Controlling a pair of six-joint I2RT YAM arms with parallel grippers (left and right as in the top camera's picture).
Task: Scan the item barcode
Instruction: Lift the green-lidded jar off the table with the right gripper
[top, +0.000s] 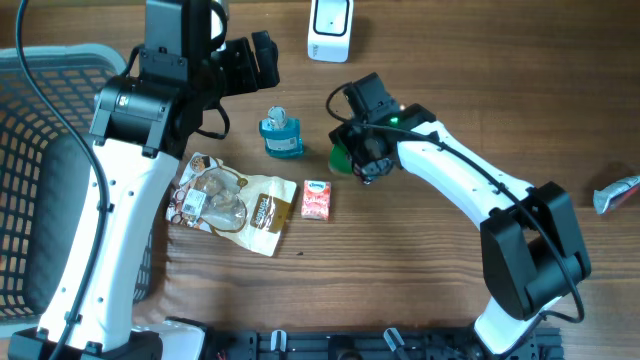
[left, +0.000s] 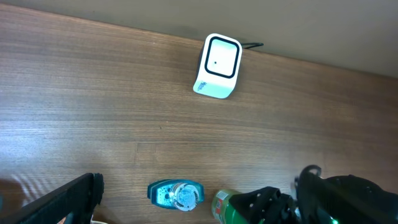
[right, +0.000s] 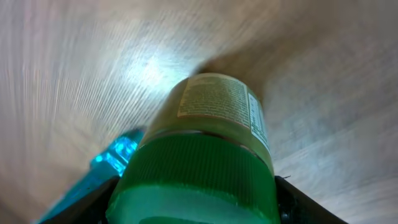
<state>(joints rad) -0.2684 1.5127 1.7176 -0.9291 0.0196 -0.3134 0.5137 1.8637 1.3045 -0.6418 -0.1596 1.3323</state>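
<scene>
Fingers (right: 306, 208) of right gripper (top: 353, 158) straddle green-lidded jar (right: 214, 115) beside blue bottle (top: 281, 136)

No text is legible. Fine print on the jar (right: 214, 115) label, a blue mark on the scanner (left: 217, 66) and the pink carton (top: 316, 200) logo are too small to read.
</scene>
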